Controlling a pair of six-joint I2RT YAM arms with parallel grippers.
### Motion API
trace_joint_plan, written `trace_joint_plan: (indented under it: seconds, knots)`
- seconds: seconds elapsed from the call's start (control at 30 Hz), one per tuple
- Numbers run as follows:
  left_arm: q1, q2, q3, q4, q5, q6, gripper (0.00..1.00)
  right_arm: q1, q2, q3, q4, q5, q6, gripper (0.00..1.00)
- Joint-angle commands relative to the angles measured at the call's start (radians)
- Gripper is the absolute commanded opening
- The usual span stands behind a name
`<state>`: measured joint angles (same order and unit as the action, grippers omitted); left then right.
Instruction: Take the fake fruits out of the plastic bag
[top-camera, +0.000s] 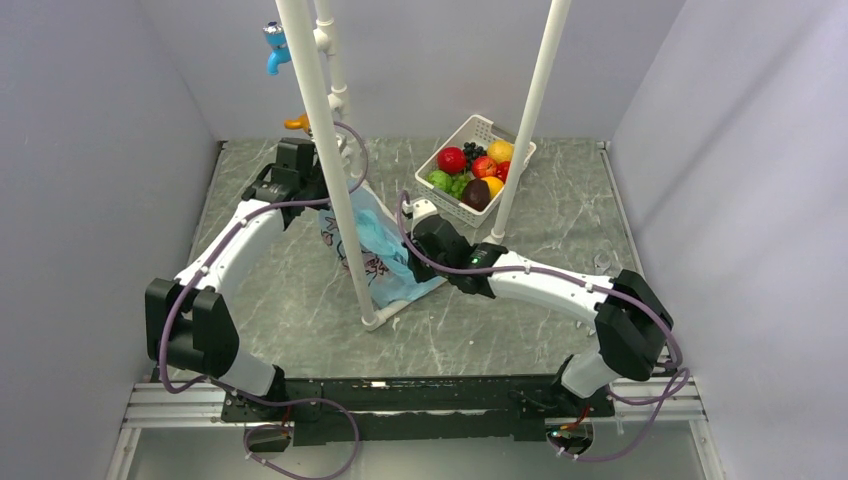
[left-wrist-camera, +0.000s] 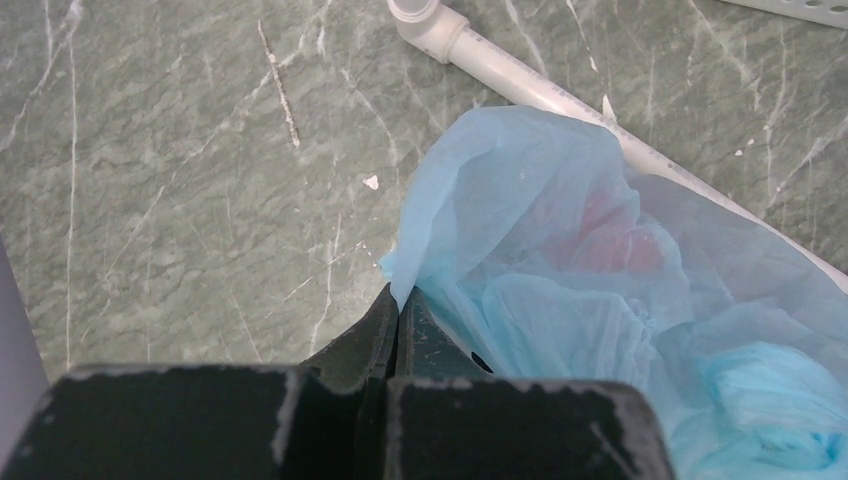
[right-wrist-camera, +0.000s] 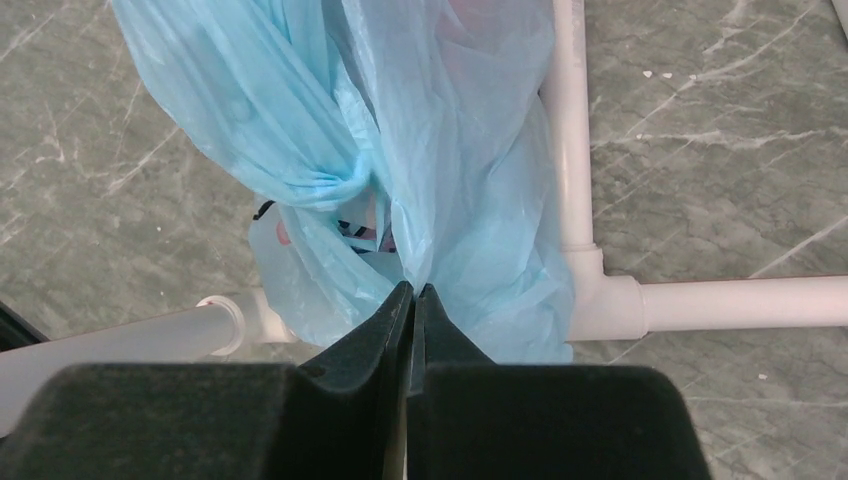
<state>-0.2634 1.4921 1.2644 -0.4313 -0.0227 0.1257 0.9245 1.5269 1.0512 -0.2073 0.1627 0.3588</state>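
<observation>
The light-blue plastic bag (top-camera: 378, 248) hangs crumpled between my two grippers, beside a white pole, its lower part on the table. My left gripper (left-wrist-camera: 398, 303) is shut on the bag's (left-wrist-camera: 560, 290) thin upper edge; in the top view it (top-camera: 325, 192) is at the bag's far left. My right gripper (right-wrist-camera: 413, 292) is shut on a fold of the bag (right-wrist-camera: 450, 150); in the top view it (top-camera: 410, 250) is at the bag's right side. A reddish fake fruit (left-wrist-camera: 612, 235) shows dimly through the plastic. The printed panel (right-wrist-camera: 352, 230) peeks out between folds.
A white slotted basket (top-camera: 478, 128) at the back right holds red, orange, green and dark fruits. White PVC poles (top-camera: 335, 170) rise by the bag, and base pipes (right-wrist-camera: 740, 302) lie on the green marble table (top-camera: 270, 290) under it. Grey walls enclose the table.
</observation>
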Motion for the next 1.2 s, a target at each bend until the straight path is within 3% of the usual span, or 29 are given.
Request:
trace_joint_plan:
  seconds: [0.0,0.3,0.37,0.5,0.57,0.63,0.77,0.87,0.97,1.17]
  knots:
    - [0.051,-0.023,0.018,0.041,0.032,-0.054,0.0,0.001,-0.043,-0.02,0.026,-0.001,0.015,0.03]
    - [0.076,-0.039,0.028,-0.032,0.09,-0.166,0.0,-0.001,-0.043,0.009,0.041,-0.039,0.03,0.0]
    - [0.07,-0.058,0.029,-0.071,0.089,-0.204,0.17,-0.001,-0.045,0.019,0.051,-0.059,0.03,0.0]
    - [0.099,-0.152,-0.014,-0.181,0.058,-0.3,0.67,0.0,-0.052,0.031,0.069,-0.082,0.029,0.0]
    - [0.137,-0.256,-0.057,-0.225,0.078,-0.357,0.78,-0.001,-0.044,0.036,0.077,-0.105,0.027,0.0]
    - [0.179,-0.36,-0.106,-0.251,0.136,-0.398,0.83,-0.002,-0.034,0.039,0.084,-0.124,0.031,0.0]
    - [0.22,-0.556,-0.201,-0.245,0.323,-0.504,0.96,-0.003,-0.031,0.033,0.109,-0.151,0.045,0.0]
    - [0.222,-0.633,-0.294,-0.152,0.475,-0.62,0.99,-0.003,-0.034,0.032,0.125,-0.158,0.056,0.0]
    - [0.221,-0.659,-0.423,-0.02,0.574,-0.742,0.96,-0.002,-0.035,0.037,0.129,-0.175,0.067,0.0]
    - [0.205,-0.715,-0.592,0.1,0.567,-0.824,0.92,-0.003,-0.05,0.044,0.118,-0.188,0.069,0.0]
